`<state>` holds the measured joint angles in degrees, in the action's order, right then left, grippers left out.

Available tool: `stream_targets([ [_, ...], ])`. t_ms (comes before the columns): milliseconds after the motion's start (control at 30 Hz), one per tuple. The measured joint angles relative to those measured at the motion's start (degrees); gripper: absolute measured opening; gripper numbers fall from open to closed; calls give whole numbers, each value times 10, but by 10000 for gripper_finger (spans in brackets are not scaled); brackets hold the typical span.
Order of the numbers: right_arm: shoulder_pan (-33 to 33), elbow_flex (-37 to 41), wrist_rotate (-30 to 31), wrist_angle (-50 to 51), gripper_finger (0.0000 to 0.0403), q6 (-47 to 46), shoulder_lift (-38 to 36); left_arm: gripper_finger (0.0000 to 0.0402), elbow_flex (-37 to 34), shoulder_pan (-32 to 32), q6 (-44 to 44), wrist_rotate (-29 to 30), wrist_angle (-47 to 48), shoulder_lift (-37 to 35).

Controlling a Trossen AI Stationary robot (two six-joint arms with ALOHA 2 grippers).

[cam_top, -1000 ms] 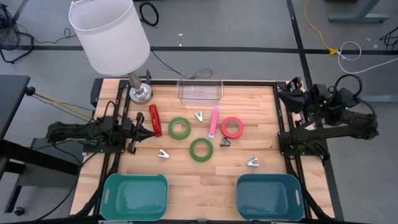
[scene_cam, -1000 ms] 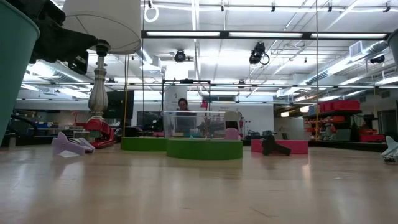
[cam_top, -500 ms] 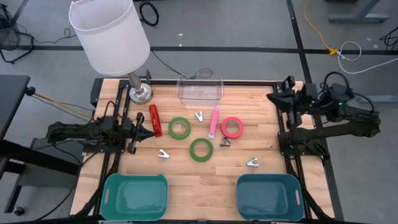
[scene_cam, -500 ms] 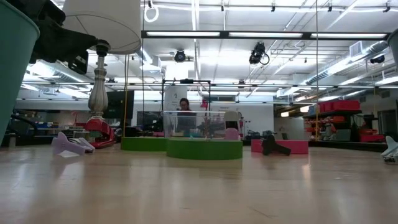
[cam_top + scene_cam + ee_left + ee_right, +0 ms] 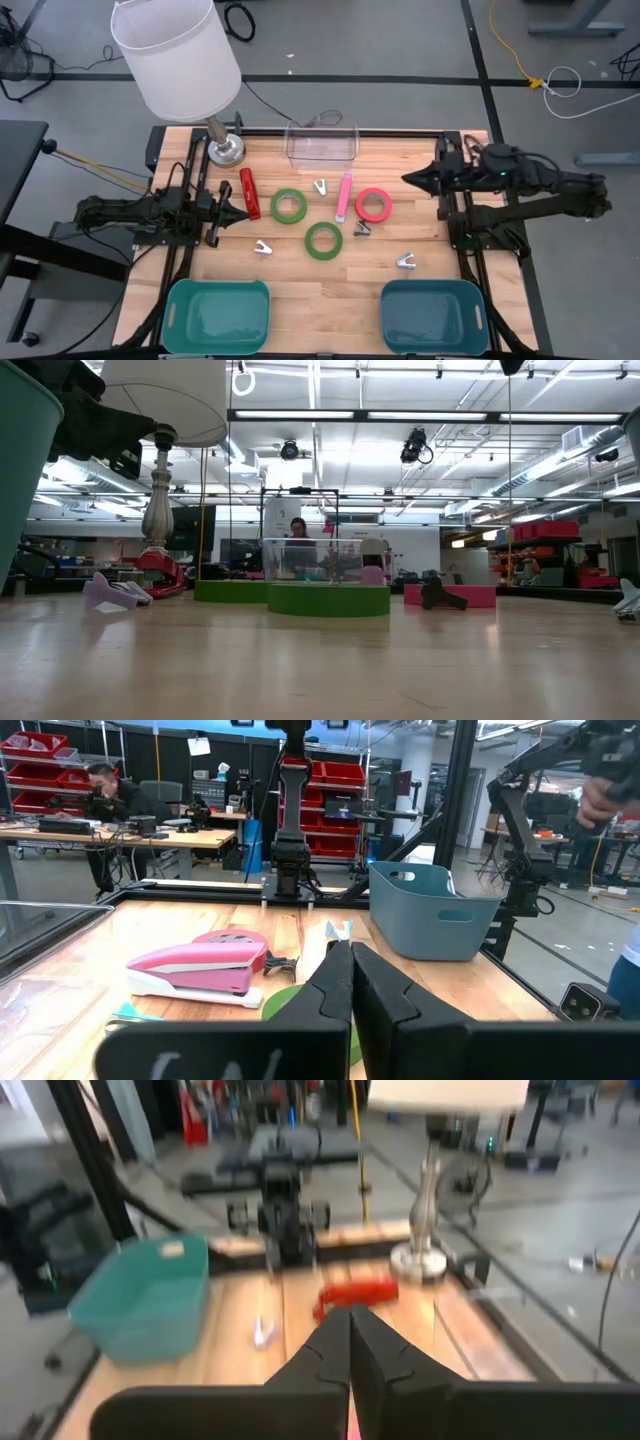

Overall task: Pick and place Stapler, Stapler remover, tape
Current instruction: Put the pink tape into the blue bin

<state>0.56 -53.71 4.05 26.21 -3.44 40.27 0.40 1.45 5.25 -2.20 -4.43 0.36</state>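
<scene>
two grippers pinched closed, neither holding anything
left gripper [image 5: 240, 211] sits beside the red stapler [image 5: 249, 193]; right gripper [image 5: 408, 178] points toward the red-pink tape [image 5: 373, 205].

Around the lower green tape ring [image 5: 323, 240] the wooden surface [image 5: 300, 290] lies bare toward the two teal bins [image 5: 217, 315], giving open passage. Away from the bins, the other green ring [image 5: 288, 206], pink stapler [image 5: 344, 196] and red-pink ring [image 5: 373, 205] crowd close. Beyond them the clear box [image 5: 321, 144] and lamp [image 5: 180, 60] block the far edge.
</scene>
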Motion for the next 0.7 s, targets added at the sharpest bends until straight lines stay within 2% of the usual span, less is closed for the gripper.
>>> stream_targets([
  [367, 0, 0, 0, 66, 2, 82, 63, 3, 0, 0, 0, 0, 0, 0],
  [700, 0, 0, 0, 67, 2, 85, 107, 3, 0, 0, 0, 0, 0, 0],
])
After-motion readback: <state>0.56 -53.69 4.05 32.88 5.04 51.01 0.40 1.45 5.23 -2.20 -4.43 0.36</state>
